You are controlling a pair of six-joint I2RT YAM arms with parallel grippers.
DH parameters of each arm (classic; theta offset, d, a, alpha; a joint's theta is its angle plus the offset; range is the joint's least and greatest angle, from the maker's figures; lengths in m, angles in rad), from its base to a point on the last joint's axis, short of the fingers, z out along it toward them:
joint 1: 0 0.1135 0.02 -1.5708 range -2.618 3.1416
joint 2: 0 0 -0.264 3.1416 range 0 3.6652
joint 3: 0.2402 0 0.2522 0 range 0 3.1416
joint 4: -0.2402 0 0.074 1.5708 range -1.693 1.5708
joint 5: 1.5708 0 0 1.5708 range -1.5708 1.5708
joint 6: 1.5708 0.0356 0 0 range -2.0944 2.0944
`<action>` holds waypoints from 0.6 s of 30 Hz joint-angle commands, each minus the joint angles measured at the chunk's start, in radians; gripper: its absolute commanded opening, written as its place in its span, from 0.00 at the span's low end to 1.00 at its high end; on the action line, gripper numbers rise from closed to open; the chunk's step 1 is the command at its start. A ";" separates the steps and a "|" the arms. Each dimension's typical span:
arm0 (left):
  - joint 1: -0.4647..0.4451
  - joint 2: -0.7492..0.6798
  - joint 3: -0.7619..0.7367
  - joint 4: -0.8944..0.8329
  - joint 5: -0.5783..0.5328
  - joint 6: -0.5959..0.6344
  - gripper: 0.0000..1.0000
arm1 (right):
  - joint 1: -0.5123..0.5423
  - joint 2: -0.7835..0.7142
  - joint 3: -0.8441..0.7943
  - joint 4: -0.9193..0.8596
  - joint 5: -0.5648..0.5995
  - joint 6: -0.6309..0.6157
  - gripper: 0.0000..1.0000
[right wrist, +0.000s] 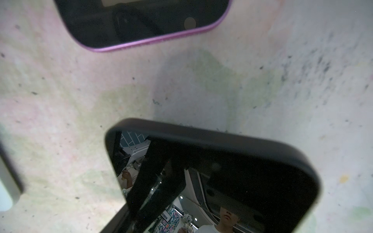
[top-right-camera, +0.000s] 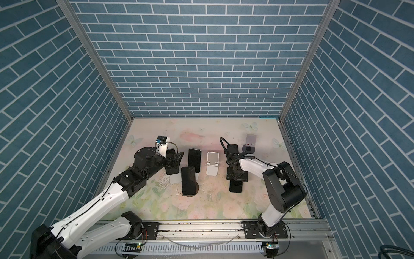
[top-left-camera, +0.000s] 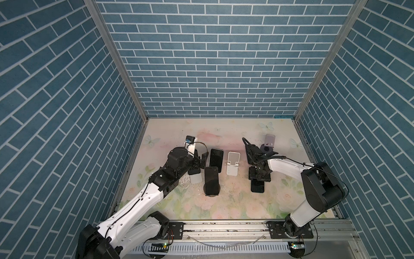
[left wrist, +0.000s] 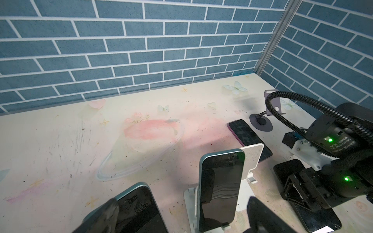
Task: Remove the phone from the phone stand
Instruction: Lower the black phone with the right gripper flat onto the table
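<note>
A teal-edged phone (left wrist: 220,187) stands upright on a white phone stand (left wrist: 190,203), also seen in both top views (top-left-camera: 216,159) (top-right-camera: 194,159). My left gripper (left wrist: 184,217) (top-left-camera: 201,161) is open, its jaws wide, and that phone lies ahead between them. One fingertip (left wrist: 107,213) overlaps the top corner of a nearer teal-edged phone (left wrist: 139,209) (top-left-camera: 193,170). My right gripper (top-left-camera: 259,175) (top-right-camera: 237,176) spans a black phone (right wrist: 242,171) (top-left-camera: 257,188), a finger (right wrist: 139,203) against its side edge. No stand shows under it.
A third phone (top-left-camera: 211,181) leans on a round-based stand in front. An empty white stand (top-left-camera: 233,167) (left wrist: 253,155) is at the middle. A purple phone (left wrist: 248,139) (right wrist: 141,20) lies flat beyond it. A grey stand (top-left-camera: 269,141) is at the back right, near the walls.
</note>
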 commanded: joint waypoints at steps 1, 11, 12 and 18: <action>0.004 -0.005 0.004 0.003 -0.007 0.014 1.00 | 0.005 0.071 -0.042 -0.030 0.022 -0.027 0.62; 0.003 0.002 0.011 0.003 -0.002 0.014 1.00 | 0.005 0.076 -0.042 -0.027 0.025 -0.027 0.71; 0.004 0.002 0.011 0.003 -0.002 0.013 0.99 | 0.005 0.076 -0.041 -0.026 0.026 -0.026 0.72; 0.003 -0.002 0.006 0.002 -0.004 0.013 1.00 | 0.006 0.074 -0.045 -0.025 0.029 -0.021 0.79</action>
